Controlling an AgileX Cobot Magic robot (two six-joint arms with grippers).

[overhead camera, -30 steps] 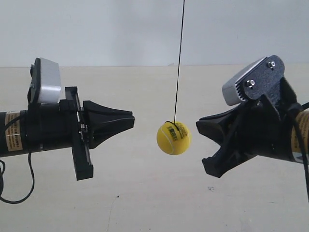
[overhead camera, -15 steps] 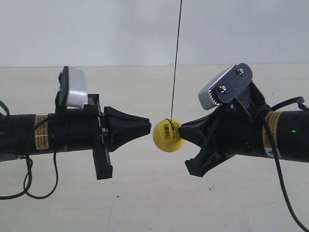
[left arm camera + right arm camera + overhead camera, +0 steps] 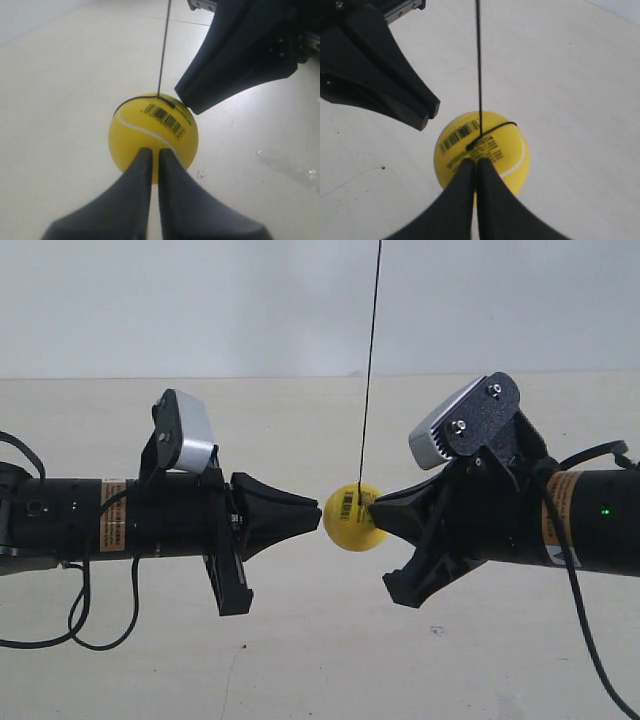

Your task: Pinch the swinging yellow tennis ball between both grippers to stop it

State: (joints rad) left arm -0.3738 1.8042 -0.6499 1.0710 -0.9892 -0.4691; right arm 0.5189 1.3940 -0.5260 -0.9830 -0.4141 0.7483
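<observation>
Yellow tennis ball [image 3: 352, 520] hangs on a thin dark string [image 3: 370, 360] above the pale desk [image 3: 300, 660], nearer than the desk's far edge where it meets the light wall [image 3: 200, 300], and it sits between two black claw tips. The left claw [image 3: 318, 515] is on the arm at the exterior view's left, and its pointed tip stops just short of one side of the ball. The right claw [image 3: 375, 508] is on the opposite arm, and its upper point meets the other side, close to where the string joins the ball. In the left wrist view that claw's [image 3: 151, 152] two fingers lie together with only a hairline slit between them, grasping nothing and pointing end-on at the ball [image 3: 150, 135] just below the white seam and the barcode label [image 3: 165, 116]. In the right wrist view its claw [image 3: 475, 162] is likewise closed to a thin slit, its tip against the ball [image 3: 485, 150] beside the black band [image 3: 497, 127]. Each arm carries a silver-grey camera block, the left [image 3: 188, 440] and the right [image 3: 445, 435].
</observation>
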